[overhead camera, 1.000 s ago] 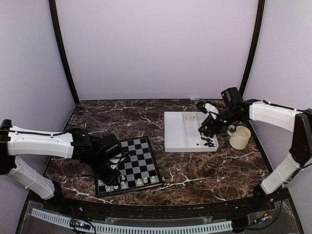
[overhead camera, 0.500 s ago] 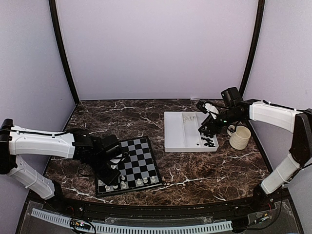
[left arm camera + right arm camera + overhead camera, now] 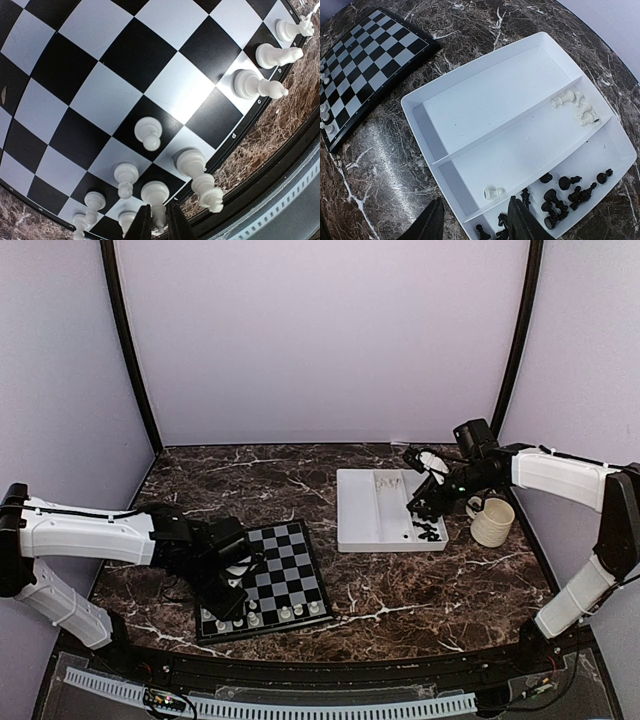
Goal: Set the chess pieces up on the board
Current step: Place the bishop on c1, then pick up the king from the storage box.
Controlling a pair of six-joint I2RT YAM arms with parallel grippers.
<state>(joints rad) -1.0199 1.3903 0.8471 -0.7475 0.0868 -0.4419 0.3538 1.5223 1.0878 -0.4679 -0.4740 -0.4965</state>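
Setup well under way: most white placed, black untouched
About ten white pieces (image 3: 252,84) stand along the near edge of the board (image 3: 290,560); every other square is bare. All the black pieces (image 3: 555,200) lie heaped in the tray (image 3: 485,107), with a few white ones in it too, so I judge all of black but only a few white pieces are left to place. Left claw (image 3: 159,225) hangs low over the board's near corner, fingers almost together about one white piece's head; whether it grips I cannot tell. Right claw (image 3: 476,222) hovers over the tray's near edge, fingers wide apart, holding nothing
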